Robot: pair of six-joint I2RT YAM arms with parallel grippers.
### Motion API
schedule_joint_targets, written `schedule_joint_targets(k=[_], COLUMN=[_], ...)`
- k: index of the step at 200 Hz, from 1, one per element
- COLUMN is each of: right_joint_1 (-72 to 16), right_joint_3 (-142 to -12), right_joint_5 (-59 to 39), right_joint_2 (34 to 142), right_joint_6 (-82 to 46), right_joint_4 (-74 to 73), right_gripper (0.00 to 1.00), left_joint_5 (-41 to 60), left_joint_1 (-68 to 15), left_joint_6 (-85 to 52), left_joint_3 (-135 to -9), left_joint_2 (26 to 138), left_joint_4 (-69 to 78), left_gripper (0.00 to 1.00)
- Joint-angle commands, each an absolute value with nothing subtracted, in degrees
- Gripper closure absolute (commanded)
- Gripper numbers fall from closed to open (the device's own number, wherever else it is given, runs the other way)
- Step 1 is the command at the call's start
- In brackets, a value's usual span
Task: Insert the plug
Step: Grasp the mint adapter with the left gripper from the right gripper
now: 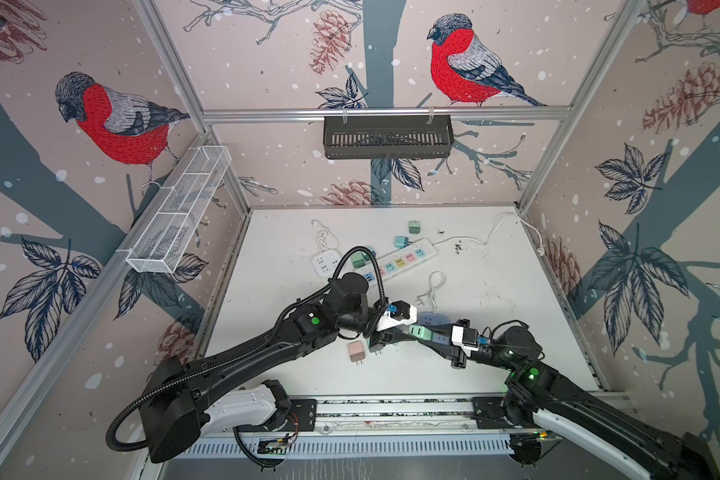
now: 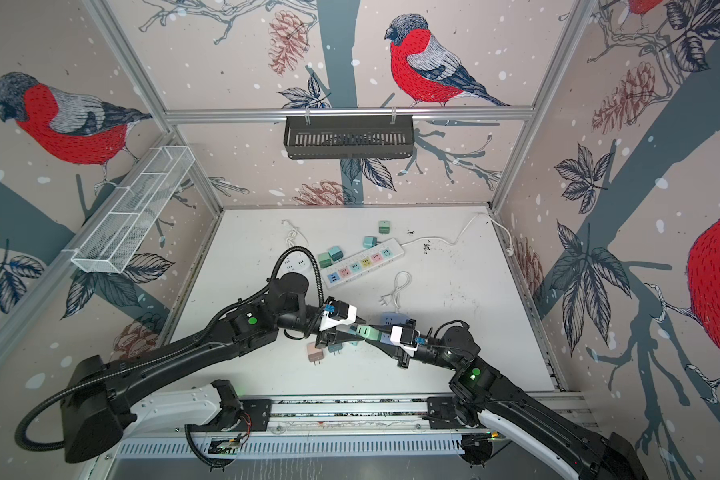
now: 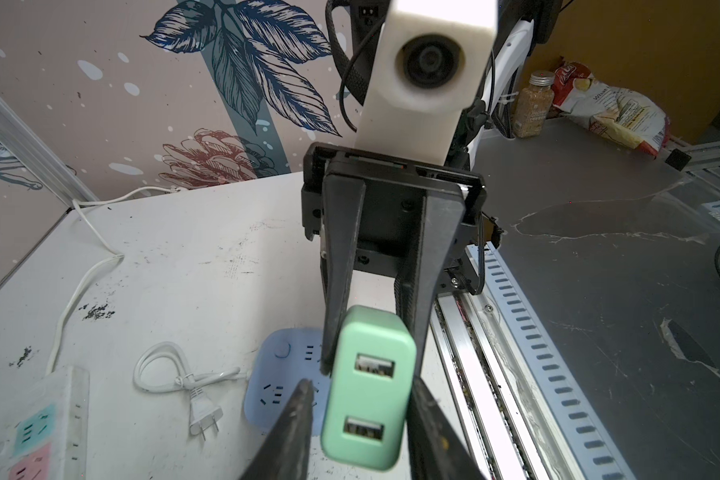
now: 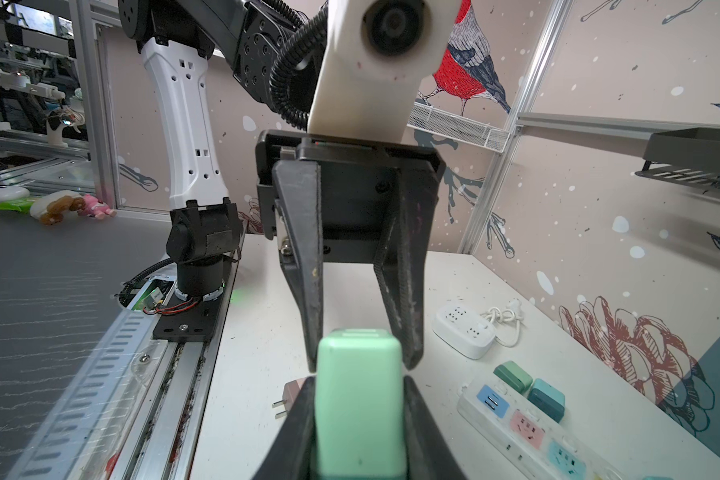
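Arms meet nose to nose, held well above the table: right gripper [image 3: 368, 357] clamps the mint-green plastic USB charger plug [image 3: 366, 399], left gripper [image 4: 360, 365] flanks it narrowly, seemingly not quite touching.

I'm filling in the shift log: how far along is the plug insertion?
Done: the mint plug is picked up, clamped in the right gripper. In hand: the left gripper has its fingers flanking the plug's other end, with a gap on one side, so it looks like a handover. Left: seating it in a socket. It is in neither the blue socket block nor the long power strip.
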State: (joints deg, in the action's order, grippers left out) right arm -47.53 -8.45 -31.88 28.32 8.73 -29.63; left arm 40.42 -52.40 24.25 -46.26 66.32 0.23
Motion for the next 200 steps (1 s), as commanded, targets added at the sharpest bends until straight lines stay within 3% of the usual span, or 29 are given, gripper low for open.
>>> schedule_joint_targets(k=[1,153,200], right_joint_1=[-47.46,-46.76,-46.76], right_joint_3=[-8.12,-7.62,-7.74], right_joint_5=[-33.67,-36.25,-35.23], right_joint_2=[27.15,26.91,29.12], right_joint_6=[7.74,6.48,5.86], right_joint_4=[-31.30,-32.47,-33.39], right_gripper=[0.99,0.99,0.94], left_joint_5=[39.03,39.80,40.93], left_joint_1=[-52.77,-55.34,-56.15], left_joint_6=[25.50,27.79,29.10], left_joint_3=[-47.49,-49.58,-49.33], left_joint_2=[67.21,69.99,70.14], left_joint_4=[-1.00,-3.53,-3.05], left_gripper=[0.62,0.70,0.91])
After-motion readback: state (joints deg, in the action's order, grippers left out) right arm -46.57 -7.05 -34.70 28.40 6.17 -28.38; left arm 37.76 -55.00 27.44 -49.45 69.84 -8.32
